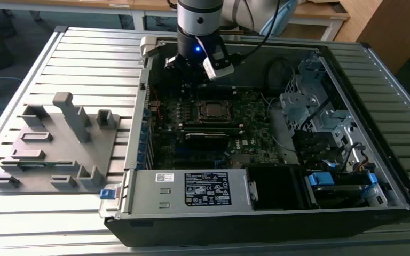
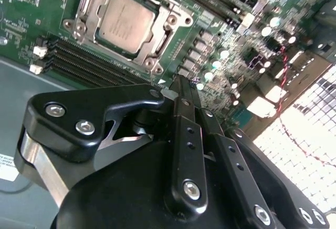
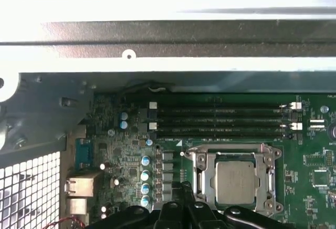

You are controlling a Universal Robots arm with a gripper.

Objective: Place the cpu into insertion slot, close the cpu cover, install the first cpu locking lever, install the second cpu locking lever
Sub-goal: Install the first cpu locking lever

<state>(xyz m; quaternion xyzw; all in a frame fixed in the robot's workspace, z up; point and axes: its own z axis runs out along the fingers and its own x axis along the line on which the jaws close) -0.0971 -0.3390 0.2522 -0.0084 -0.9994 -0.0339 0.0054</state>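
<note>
- exterior view: an open computer case lies on a slatted metal table, with the motherboard facing up inside it.
- the arm reaches down into the case near its far wall, and the gripper hangs over the board, just beyond the socket.
- the cpu sits in the middle of the board, its dull silver top showing.
- in both wrist views the cpu lies flat inside the insertion slot.
- the cpu cover lies down around the chip as a thin metal frame.
- i cannot tell whether the locking levers are latched.
- in the second wrist view the gripper has its black fingers drawn together with nothing between them. its tip is near the socket corner but apart from it.
- long black memory slots run beside the socket.
- a grey fixture block stands on the table at the exterior view's left, close beside the case.
</note>
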